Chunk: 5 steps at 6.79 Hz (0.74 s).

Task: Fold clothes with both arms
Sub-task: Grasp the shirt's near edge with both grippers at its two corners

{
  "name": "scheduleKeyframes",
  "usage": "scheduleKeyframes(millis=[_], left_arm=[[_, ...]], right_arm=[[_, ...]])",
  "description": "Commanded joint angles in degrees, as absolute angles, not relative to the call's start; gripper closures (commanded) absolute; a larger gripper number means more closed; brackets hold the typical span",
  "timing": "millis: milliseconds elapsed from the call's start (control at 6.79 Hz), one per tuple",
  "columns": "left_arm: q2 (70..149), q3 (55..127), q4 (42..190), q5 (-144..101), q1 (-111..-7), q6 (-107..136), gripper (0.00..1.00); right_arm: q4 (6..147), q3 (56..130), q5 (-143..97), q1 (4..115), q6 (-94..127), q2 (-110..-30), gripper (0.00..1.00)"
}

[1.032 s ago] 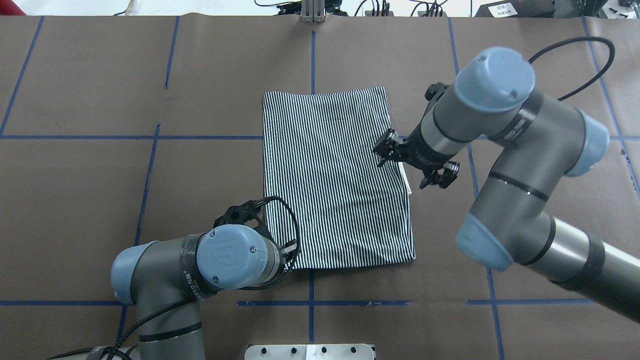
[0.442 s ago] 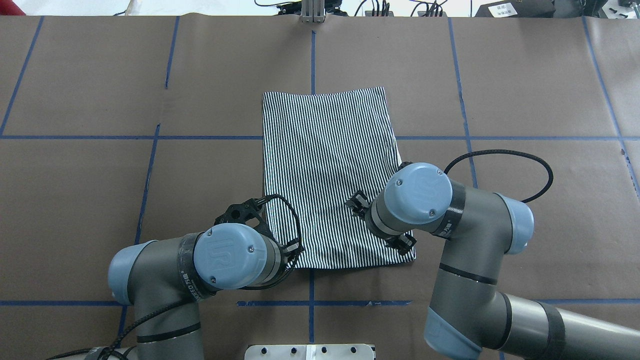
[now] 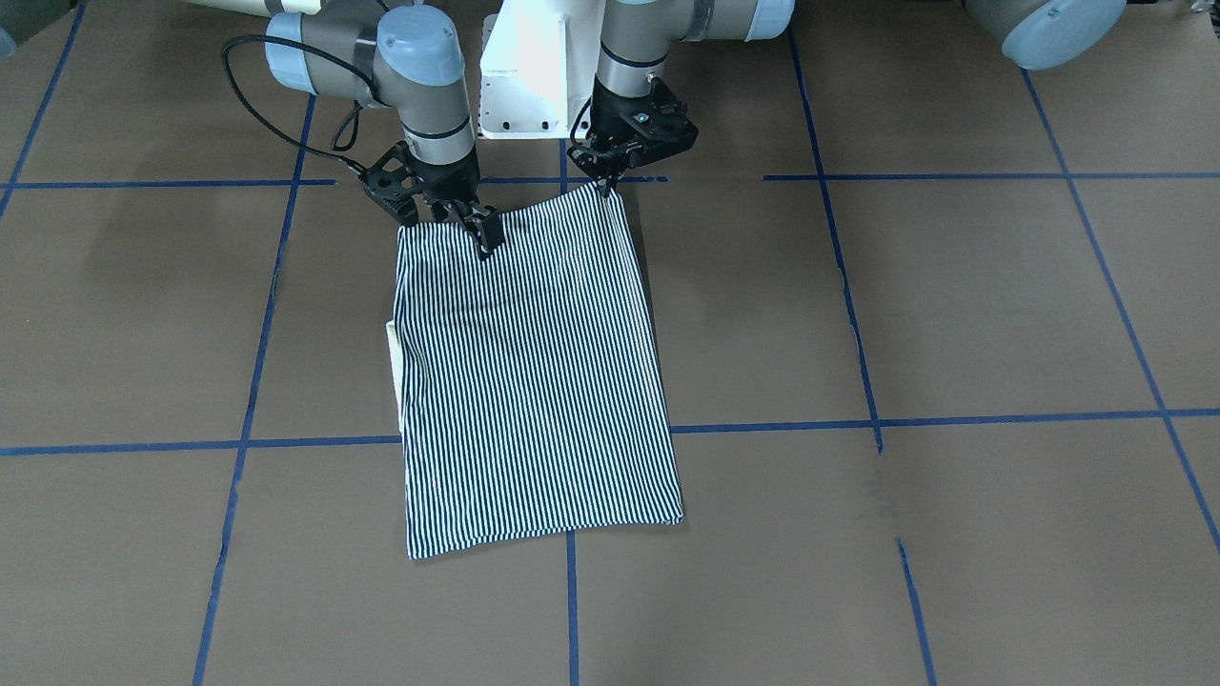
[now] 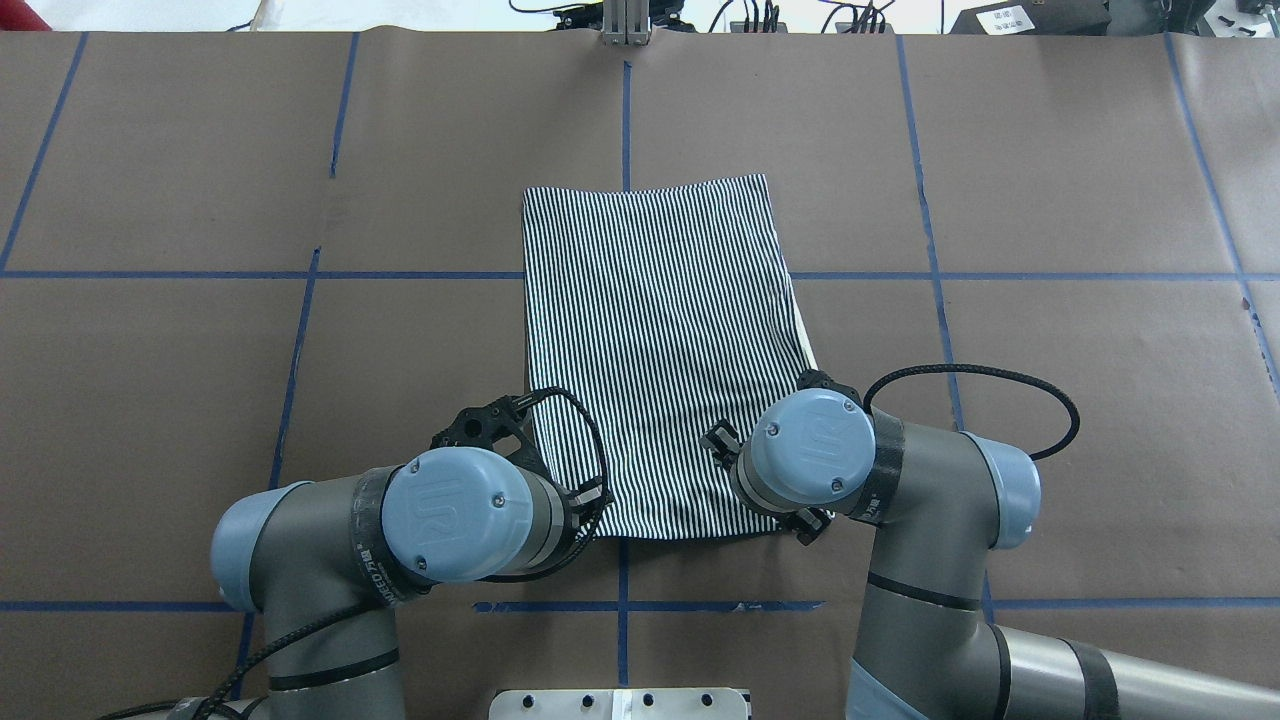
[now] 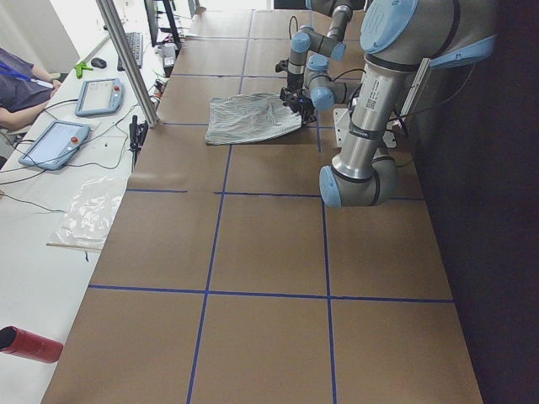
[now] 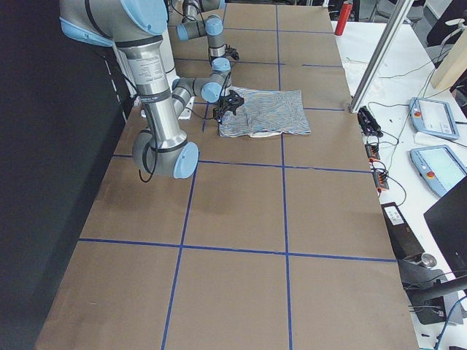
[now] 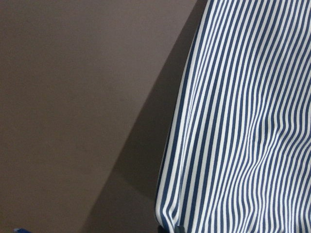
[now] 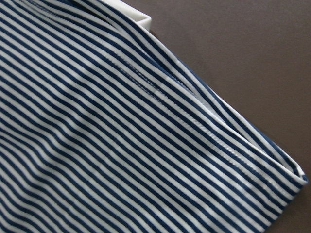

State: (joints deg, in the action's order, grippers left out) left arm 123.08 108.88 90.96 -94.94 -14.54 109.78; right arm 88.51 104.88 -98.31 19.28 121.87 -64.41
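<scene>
Logging one instant with both arms at the robot-side end of the polo shirt (image 4: 655,330). The shirt lies flat on the brown paper-covered table (image 4: 1050,180), folded into a long striped rectangle with the stripes running lengthwise. It sits across the central blue tape line (image 4: 627,120). A sliver of cream collar (image 3: 392,348) sticks out from under the long edge on the robot's right side. The left gripper (image 3: 607,185) points down at the near left corner with its fingers drawn together on the corner of the fabric. In the left wrist view the cloth ripples toward that corner and a shadow lies along its edge. The right gripper (image 3: 486,233) points down, with its tips on or just above the stripes, a little inboard of the near right corner. Its fingers are wide open: the front-facing view shows them spread apart. The right wrist view shows a stitched hem, a folded corner and the collar tip, with no fingers in frame. The white pedestal base (image 3: 534,76) stands between the two arms.
</scene>
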Motion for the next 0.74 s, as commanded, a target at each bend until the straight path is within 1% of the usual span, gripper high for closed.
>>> scheduleKeyframes(millis=[0, 295, 442, 589], left_arm=[[123.0, 109.6, 91.0, -94.9, -14.5, 109.8, 1.0], [123.0, 109.6, 91.1, -94.9, -14.5, 109.8, 1.0], [123.0, 109.6, 91.0, -94.9, -14.5, 109.8, 1.0], [123.0, 109.6, 91.0, -94.9, -14.5, 109.8, 1.0]], right_arm=[[88.7, 103.6, -98.2, 19.2, 121.9, -64.9, 0.0], [88.9, 102.7, -98.2, 19.2, 121.9, -64.8, 0.0], [88.9, 102.7, -98.3, 19.1, 121.9, -64.7, 0.06], [88.9, 102.9, -98.3, 19.1, 121.9, -64.6, 0.39]])
